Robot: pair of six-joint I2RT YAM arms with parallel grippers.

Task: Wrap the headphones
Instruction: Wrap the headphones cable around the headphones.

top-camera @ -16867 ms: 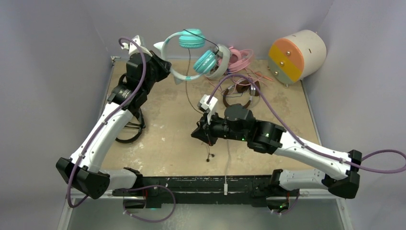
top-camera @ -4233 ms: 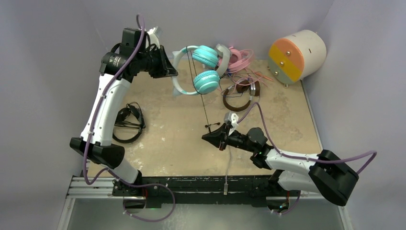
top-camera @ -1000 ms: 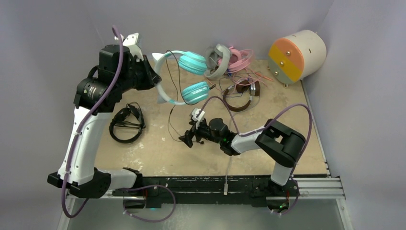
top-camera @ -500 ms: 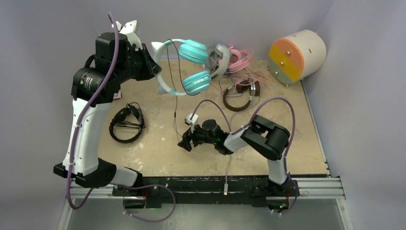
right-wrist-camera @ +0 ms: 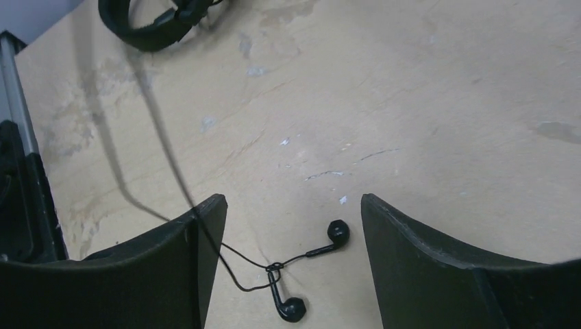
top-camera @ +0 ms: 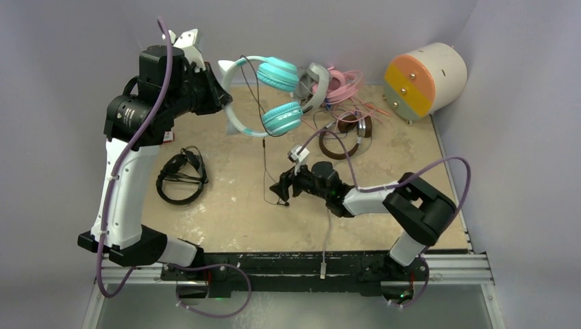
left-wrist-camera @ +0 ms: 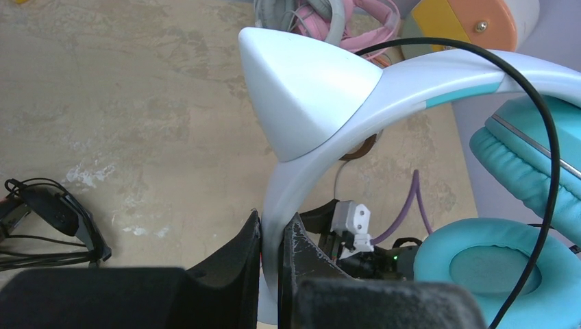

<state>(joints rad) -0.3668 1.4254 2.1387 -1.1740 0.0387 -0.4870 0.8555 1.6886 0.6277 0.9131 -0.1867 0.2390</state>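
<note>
At the left gripper (left-wrist-camera: 274, 233): fingers clamped on the white headband of the teal-and-white headphones (left-wrist-camera: 425, 75), just below a white cat-ear point. Set held up off the table (top-camera: 226, 205), toward the rear left. Crown of the band faces the gripper; the open side and both teal cups point right, toward the heap at the back. Overhead, one cup sits farther back and the other nearer, so the band's arc runs front to back.

Thin black cable (top-camera: 264, 168) loops over the band, then drops from the nearer cup down to the table.

Right gripper (right-wrist-camera: 291, 212): fingers apart, gripping nothing, low over the table near its middle. Cable passes close by the tip of one finger, contact uncertain. Two small black buds (right-wrist-camera: 338, 232) lie on the table between and just ahead of the fingers.

Count, headphones: five pairs. One held. One black pair (top-camera: 179, 177) flat on the table at left, well apart from the rest. Brown-and-silver pair (top-camera: 342, 137), grey-white pair (top-camera: 316, 86) and pink pair (top-camera: 346, 83) tangled at the back, cables crossing.

One cream cylinder (top-camera: 438, 72), back right corner.
</note>
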